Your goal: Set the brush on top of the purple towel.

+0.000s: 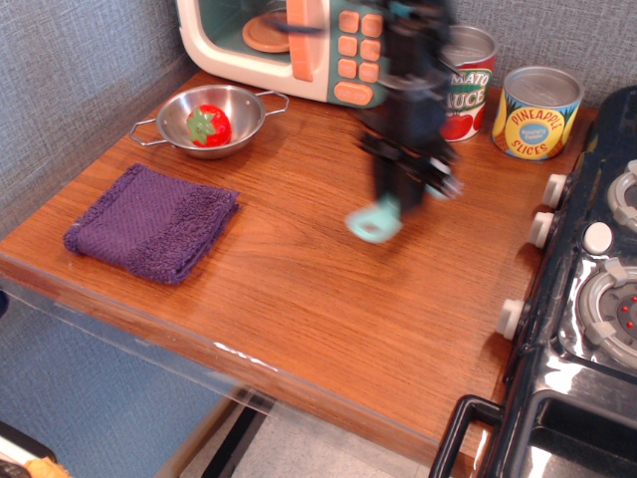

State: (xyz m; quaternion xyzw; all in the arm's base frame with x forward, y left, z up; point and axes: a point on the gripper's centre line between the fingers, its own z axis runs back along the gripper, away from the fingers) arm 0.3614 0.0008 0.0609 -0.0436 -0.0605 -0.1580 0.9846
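The light-teal brush (371, 223) hangs from my gripper (401, 191), which is shut on its handle and blurred by motion above the middle of the wooden counter. Only the brush's looped end shows below the fingers; the bristles are hidden. The purple towel (151, 221) lies folded at the counter's front left, well to the left of the gripper and apart from the brush.
A steel bowl (213, 120) with a toy strawberry (209, 124) stands behind the towel. A toy microwave (299, 45) is at the back, with a tomato sauce can (468, 85) and a pineapple can (535, 112) to its right. A toy stove (587, 289) lines the right edge.
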